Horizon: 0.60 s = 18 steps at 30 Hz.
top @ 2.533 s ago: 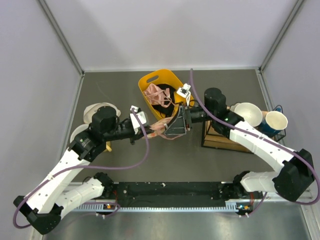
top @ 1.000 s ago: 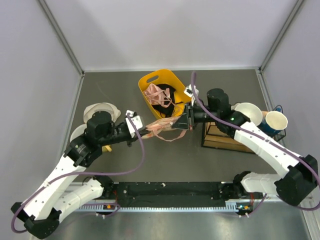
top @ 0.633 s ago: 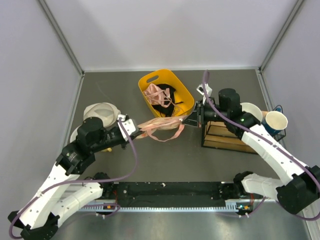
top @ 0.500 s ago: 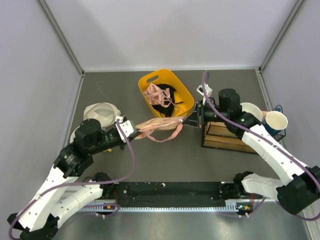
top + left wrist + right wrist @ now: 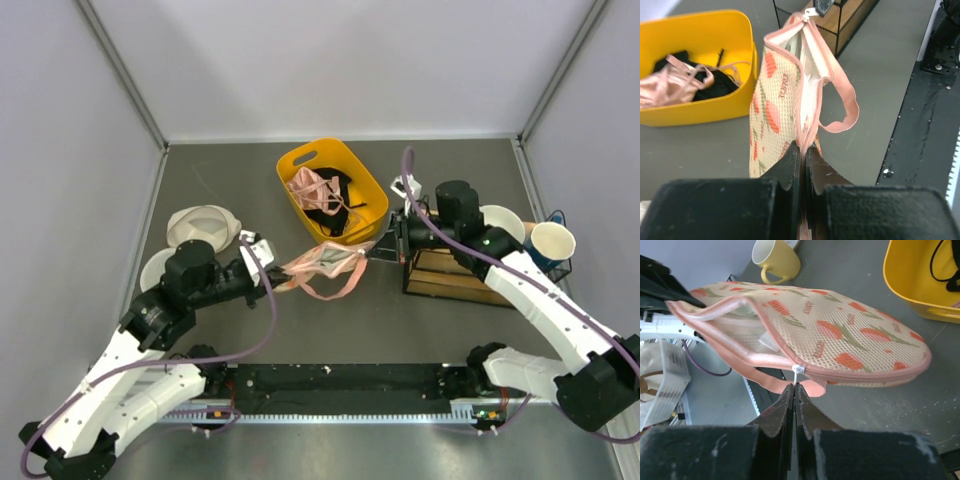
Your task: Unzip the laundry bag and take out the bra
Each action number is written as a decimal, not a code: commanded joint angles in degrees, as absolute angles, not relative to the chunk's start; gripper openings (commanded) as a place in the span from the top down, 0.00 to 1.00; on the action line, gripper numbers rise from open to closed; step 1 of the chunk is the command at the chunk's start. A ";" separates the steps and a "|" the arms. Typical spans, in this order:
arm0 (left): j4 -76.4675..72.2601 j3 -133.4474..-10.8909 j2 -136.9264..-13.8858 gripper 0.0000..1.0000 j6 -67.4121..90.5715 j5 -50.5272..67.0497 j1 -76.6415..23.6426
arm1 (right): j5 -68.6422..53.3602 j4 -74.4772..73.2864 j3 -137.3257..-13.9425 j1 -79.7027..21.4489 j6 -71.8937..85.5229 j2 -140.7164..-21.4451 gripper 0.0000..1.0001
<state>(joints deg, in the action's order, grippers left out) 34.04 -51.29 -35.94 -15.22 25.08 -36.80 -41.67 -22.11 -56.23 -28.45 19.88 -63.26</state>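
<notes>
The laundry bag (image 5: 325,262), pale pink mesh with orange-red prints, hangs stretched between both grippers above the table. My left gripper (image 5: 275,283) (image 5: 801,146) is shut on the pink zip edging at the bag's (image 5: 777,100) left end. My right gripper (image 5: 385,252) (image 5: 794,386) is shut on the white zip pull (image 5: 798,371) under the bag's (image 5: 850,340) edge. The zip is open along part of the bag, and a loose strip of edging (image 5: 775,382) hangs down. Something white (image 5: 807,62) shows in the gap. I cannot tell if it is the bra.
A yellow basket (image 5: 300,160) with a pink strappy garment (image 5: 312,187) and a black one stands just behind the bag. A wire and wood rack (image 5: 440,275) sits under the right wrist, with a white bowl (image 5: 497,225) and blue cup (image 5: 552,242) beside it. White dishes (image 5: 203,222) lie left.
The two grippers have drawn apart, pulling the bunched bag out long between them. The left arm has pulled back toward the near left, and the bag now shows its printed face.
</notes>
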 commanded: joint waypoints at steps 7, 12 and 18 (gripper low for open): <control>26.28 -45.88 -39.02 0.19 -2.91 23.82 -36.56 | -40.61 -21.71 -58.89 -34.28 19.51 -67.14 1.00; 25.32 -46.14 -39.90 0.01 -1.14 19.52 -36.56 | -39.99 -20.83 -58.27 -34.28 19.16 -68.55 1.00; 19.97 -49.38 -45.42 0.01 -0.88 20.74 -36.56 | -40.25 -20.74 -58.89 -34.28 19.34 -68.82 1.00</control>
<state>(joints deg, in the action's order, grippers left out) 27.35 -45.47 -41.65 -2.37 21.10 -36.73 -40.07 -23.40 -56.34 -33.71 19.57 -69.10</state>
